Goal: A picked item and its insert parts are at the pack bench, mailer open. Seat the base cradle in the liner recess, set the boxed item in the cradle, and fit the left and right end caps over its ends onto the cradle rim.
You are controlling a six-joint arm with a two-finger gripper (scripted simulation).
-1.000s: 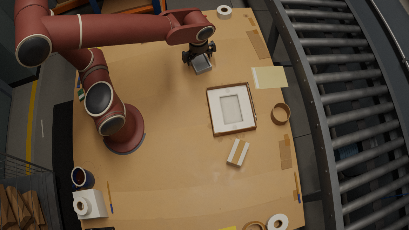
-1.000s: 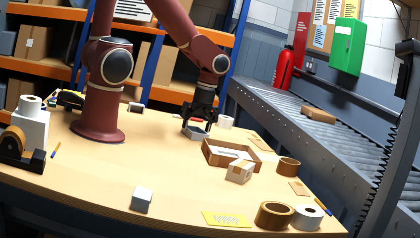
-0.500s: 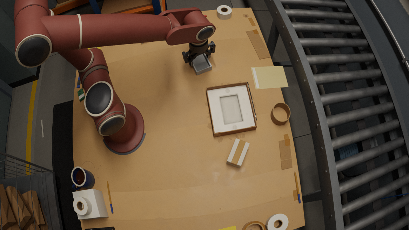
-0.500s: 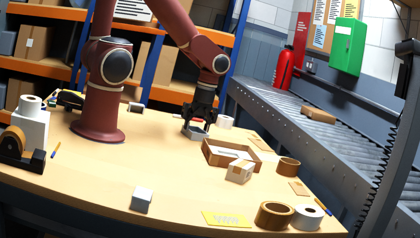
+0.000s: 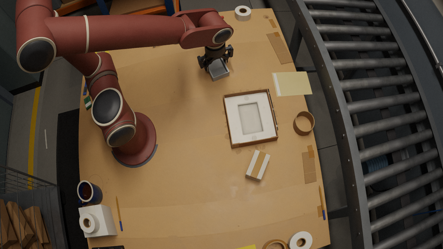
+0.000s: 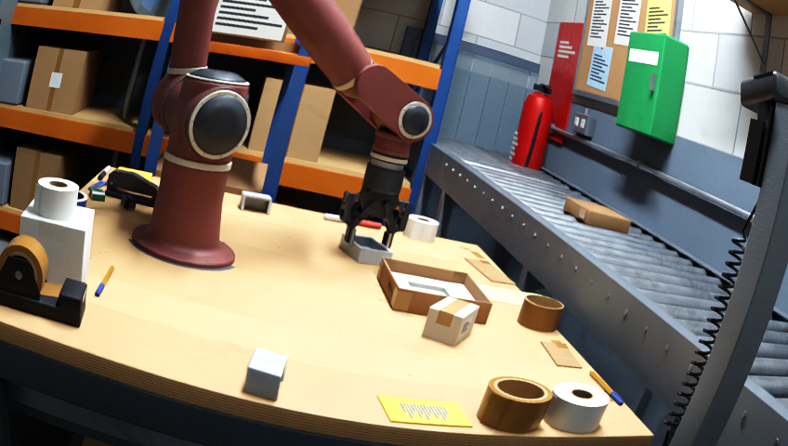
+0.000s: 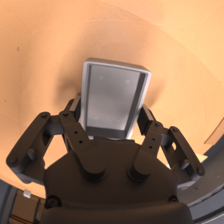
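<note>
The near end of the grey base cradle (image 7: pixel 114 98) is hidden behind my gripper's body in the wrist camera. The cradle (image 5: pixel 218 70), an open shallow tray, rests on the bench at the far side and is clasped across its width by my gripper (image 5: pixel 216 62). The open mailer (image 5: pixel 250 118) with its white liner and grey recess lies nearer the bench's middle, apart from the cradle (image 6: pixel 365 248). The boxed item (image 5: pixel 257 165), white with a brown tape band, lies just beyond the mailer's near end. One grey end cap (image 6: pixel 266 373) sits near the front edge, another (image 6: pixel 255 201) by the arm's base.
Behind the bench stand orange shelves with cartons (image 6: pixel 55 77). A roller conveyor (image 5: pixel 381 117) curves along the right side. Tape rolls (image 6: pixel 539 312), a white roll (image 6: pixel 421 227) close behind the gripper, a tape dispenser (image 6: pixel 33 282), pencils and a yellow sheet (image 5: pixel 291 83) are scattered near the edges.
</note>
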